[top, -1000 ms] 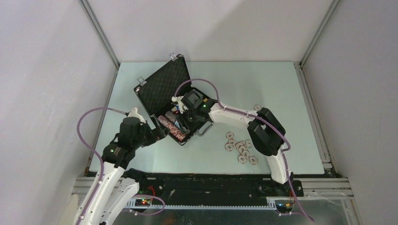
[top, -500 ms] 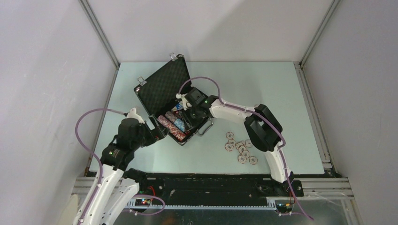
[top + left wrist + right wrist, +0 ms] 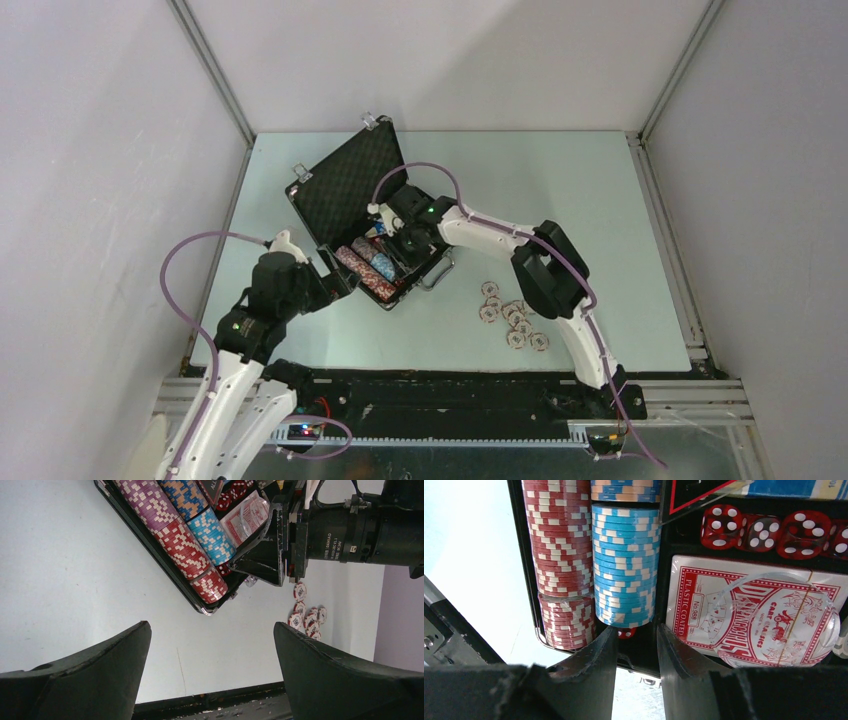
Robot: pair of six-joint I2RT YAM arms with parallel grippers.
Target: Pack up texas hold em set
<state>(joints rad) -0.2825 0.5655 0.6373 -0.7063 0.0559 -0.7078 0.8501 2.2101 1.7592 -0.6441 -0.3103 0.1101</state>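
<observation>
Nearest, at 7 o'clock of the case [image 3: 352,180]: left gripper [image 3: 211,630], fingers spread full wide, grasping nothing, poised over bare table [image 3: 560,190] just short of the case's near corner. Both finger roots cut off by the bottom edge of the wrist view.

Next out, at 4 o'clock of the case: loose chips [image 3: 513,318] lying flat on the table, well apart from both grippers. Count not legible, some overlapping.

Toward 10 o'clock of the table: case lying open, lid propped up on the far side, silver handle [image 3: 440,272] facing 4 o'clock. Inside the tray: red-and-white chip row [image 3: 559,555] against the outer wall, blue row [image 3: 624,560] just beside it. Further along, seen from the left wrist: purple row [image 3: 145,505] and orange row [image 3: 185,495], both cut off at the top edge. Red dice [image 3: 764,530] in a line beyond a wrapped, red-backed card deck [image 3: 749,615].

Right gripper [image 3: 636,630] down at the tray, at the near end of the blue row, fingers narrowly parted. Small red piece [image 3: 626,632] glimpsed between the tips, mostly hidden. Chip or die not determinable, nor whether pinched. Much of the tray hidden under the right arm in the top view.
</observation>
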